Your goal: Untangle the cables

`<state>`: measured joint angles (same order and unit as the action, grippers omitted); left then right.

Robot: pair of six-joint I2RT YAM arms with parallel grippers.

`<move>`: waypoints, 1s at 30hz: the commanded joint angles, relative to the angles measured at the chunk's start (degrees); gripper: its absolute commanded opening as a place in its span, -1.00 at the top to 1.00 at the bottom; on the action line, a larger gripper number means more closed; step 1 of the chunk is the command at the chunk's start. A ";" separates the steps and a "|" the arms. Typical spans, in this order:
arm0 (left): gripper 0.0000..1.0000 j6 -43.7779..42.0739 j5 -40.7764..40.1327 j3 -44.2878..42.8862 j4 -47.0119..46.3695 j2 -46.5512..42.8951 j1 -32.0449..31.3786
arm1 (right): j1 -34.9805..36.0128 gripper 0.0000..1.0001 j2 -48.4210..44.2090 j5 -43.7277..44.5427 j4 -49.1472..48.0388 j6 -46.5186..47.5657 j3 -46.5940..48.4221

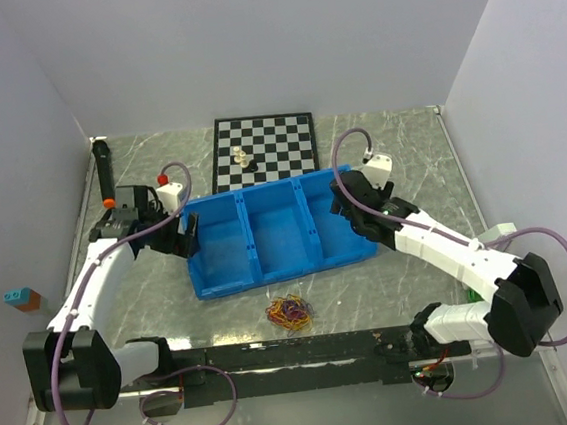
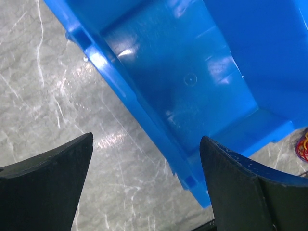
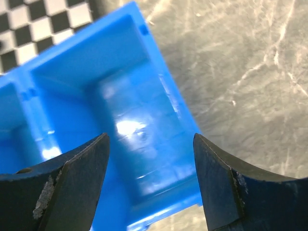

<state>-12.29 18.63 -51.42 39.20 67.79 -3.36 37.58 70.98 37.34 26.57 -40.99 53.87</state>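
Observation:
The cables lie as a small bunch of yellow-orange, red and dark purple wires on the marble table, just in front of the blue three-compartment tray. A sliver of the cables shows at the right edge of the left wrist view. My left gripper hovers open over the tray's left end; its jaws straddle the tray's rim with nothing between them. My right gripper is open above the tray's right compartment, with its jaws wide over the blue wall and holding nothing.
A chessboard with a few chess pieces lies behind the tray. A black stick with a red tip lies along the left wall. White walls enclose the table on three sides. The arm bases stand along the near edge.

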 commanded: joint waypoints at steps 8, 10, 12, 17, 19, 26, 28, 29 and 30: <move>-0.68 0.69 -5.71 1.24 -10.63 4.27 -3.24 | -6.03 -0.52 5.13 -5.53 -3.19 2.67 -4.64; -0.60 0.95 -6.15 0.10 -10.99 5.59 -3.24 | -6.03 -0.47 5.05 -5.70 -2.75 1.88 -5.43; -0.57 1.48 -6.24 -1.13 -11.42 7.09 -3.32 | -5.94 -0.40 3.73 -6.75 -2.22 1.01 -6.66; -0.50 2.54 -6.33 -3.51 -13.27 9.11 -3.68 | -4.45 -0.20 -1.19 -7.11 -1.00 -1.54 -10.53; -0.49 2.98 -6.07 -4.48 -13.18 9.73 -4.20 | -4.01 -0.16 -2.86 -6.50 0.15 -2.68 -11.50; -0.46 3.86 -5.71 -6.33 -13.27 9.38 -6.57 | -3.75 -0.19 -4.89 -4.65 5.33 -5.41 -10.89; -0.46 3.77 -6.15 -5.98 -14.06 8.94 -6.84 | -3.31 -0.15 -5.94 -5.35 5.60 -5.76 -11.15; -0.47 3.77 -6.33 -5.97 -14.15 9.03 -6.93 | -2.78 -0.12 -6.64 -5.52 5.69 -6.20 -11.59; -0.47 3.77 -6.33 -6.24 -14.06 9.38 -6.93 | -2.34 -0.07 -7.08 -5.61 5.69 -6.64 -11.94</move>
<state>-9.37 11.68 -55.42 27.46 77.62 -9.43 33.69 67.09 31.57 30.39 -45.17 41.93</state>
